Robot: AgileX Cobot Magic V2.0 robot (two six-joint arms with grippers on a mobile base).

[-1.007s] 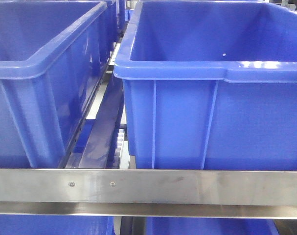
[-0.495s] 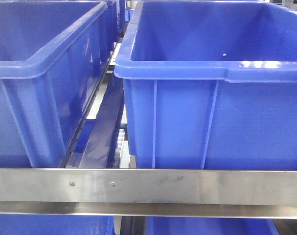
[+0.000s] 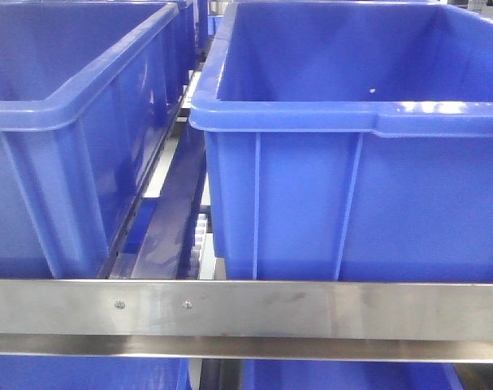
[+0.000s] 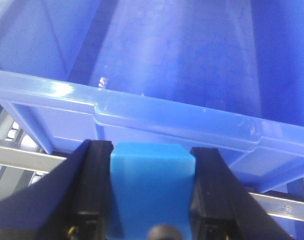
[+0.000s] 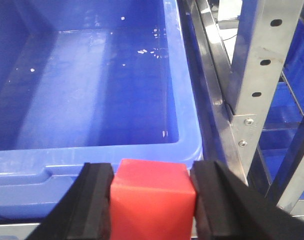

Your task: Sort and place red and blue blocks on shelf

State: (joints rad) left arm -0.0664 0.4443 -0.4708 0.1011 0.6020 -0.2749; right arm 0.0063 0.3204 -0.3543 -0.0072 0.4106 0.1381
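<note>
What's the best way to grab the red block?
By its two flat opposite sides, as the right gripper does now: the red block is a plain cube, so the black fingers press squarely on parallel faces. Come from the near side, leaving the far face free toward the blue bin.

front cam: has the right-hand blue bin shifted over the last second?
No. The right-hand blue bin sits as before against the shelf's steel front rail: its lower left corner is still just right of the rail's two screws.
</note>
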